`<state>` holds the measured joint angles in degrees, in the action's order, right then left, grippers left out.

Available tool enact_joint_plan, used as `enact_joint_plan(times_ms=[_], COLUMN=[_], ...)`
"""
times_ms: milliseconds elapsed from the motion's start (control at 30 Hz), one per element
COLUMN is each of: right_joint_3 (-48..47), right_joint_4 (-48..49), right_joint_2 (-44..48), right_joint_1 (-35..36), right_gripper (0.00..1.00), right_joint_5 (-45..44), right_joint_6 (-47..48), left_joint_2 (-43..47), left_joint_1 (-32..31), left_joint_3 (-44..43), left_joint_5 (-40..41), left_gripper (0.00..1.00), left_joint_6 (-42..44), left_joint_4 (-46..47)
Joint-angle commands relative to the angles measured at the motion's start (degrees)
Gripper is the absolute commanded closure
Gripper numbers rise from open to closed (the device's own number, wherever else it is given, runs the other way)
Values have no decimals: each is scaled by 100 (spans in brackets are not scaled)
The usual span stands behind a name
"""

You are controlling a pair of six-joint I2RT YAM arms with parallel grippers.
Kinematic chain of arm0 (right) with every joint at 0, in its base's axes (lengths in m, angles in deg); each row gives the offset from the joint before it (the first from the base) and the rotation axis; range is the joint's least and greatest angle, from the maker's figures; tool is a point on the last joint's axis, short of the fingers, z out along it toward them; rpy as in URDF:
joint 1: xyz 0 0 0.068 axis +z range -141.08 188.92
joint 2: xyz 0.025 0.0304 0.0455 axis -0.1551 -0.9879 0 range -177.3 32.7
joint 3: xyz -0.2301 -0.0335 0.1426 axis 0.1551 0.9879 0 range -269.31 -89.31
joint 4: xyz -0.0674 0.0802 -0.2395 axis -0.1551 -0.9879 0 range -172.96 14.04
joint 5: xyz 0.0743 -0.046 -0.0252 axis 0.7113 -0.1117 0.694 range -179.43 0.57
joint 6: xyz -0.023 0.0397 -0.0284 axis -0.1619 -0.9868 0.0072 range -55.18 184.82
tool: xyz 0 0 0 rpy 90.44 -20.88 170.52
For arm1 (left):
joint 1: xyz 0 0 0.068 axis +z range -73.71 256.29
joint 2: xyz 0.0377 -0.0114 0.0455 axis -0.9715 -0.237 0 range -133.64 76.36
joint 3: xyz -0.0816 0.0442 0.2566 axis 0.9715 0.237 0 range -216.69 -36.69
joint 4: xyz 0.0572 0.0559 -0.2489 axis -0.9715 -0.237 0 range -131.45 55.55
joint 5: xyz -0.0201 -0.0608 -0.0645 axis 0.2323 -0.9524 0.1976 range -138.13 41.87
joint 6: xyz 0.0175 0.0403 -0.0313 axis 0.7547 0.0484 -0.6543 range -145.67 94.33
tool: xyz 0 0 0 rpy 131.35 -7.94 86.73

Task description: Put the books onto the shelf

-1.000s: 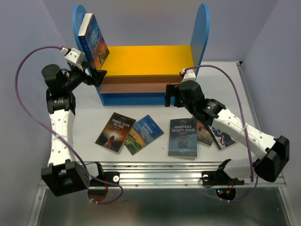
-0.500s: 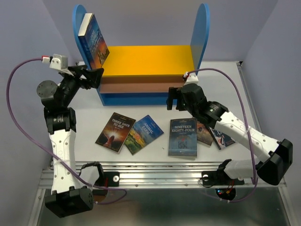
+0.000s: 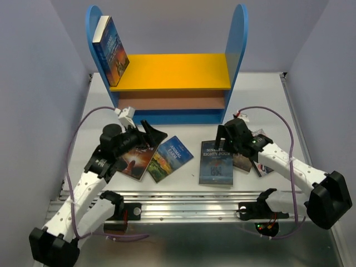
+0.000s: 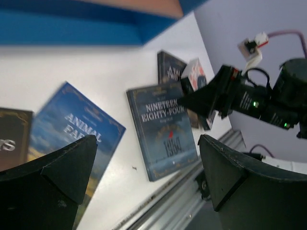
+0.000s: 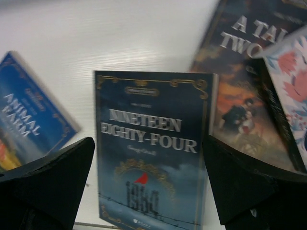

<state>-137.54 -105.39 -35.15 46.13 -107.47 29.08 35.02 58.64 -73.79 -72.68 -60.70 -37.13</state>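
Both arms have been brought down from shelf height toward the table [image 3: 189, 125]. Left gripper [image 3: 154, 131] has been pulled away from the shelved book [image 3: 110, 47] and is now held well above Animal Farm [image 3: 169, 158] and Three Days to See [image 3: 132, 160]. Right gripper [image 3: 221, 136] has been lowered over Nineteen Eighty-Four [image 3: 216, 162].

Both sets of jaws are spread wide and nothing is held.

In the right wrist view the fingers are seen either side of the cover, so a pick of that book is judged to be lined up.

One book is already stood on the yellow board of the shelf [image 3: 178, 69], leaned on the left blue panel. Five are still laid flat in front.

A Tale of Two Cities [image 3: 242, 160] is wedged between Nineteen Eighty-Four and a floral-cover book [image 3: 262, 164]. Its right edge looks overlapped.

Books are thin paperbacks with illustrated covers. Nineteen Eighty-Four is dark blue with a gold border. Flat lay means an edge grab is likely needed.
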Motion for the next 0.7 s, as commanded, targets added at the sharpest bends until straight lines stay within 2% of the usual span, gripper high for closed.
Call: enact_joint_plan(times_ms=[0, 133, 233, 400, 667], right_joint_3=[540, 955, 1244, 1535, 2159], right_joint_4=[-195, -247, -239, -177, 481], right_joint_2=[324, 948, 1055, 1055, 1222], right_joint_1=[-530, -583, -583, -636, -689], right_gripper=[0, 0, 0, 0, 0], right_joint_5=[450, 678, 951, 1206, 1488], right_joint_6=[-617, -732, -898, -1162, -1444], left_joint_2=[-680, -1559, -2427, -3676, -4706], left_joint_1=[-861, -1451, -1810, -2172, -2506], left_joint_3=[439, 643, 415, -147, -561], left_joint_5=[320, 216, 30, -92, -365], left_gripper=[1, 1, 1, 1, 1], left_joint_6=[-522, -734, -716, -584, -593], left_joint_4=[696, 1864, 2191, 2385, 2527])
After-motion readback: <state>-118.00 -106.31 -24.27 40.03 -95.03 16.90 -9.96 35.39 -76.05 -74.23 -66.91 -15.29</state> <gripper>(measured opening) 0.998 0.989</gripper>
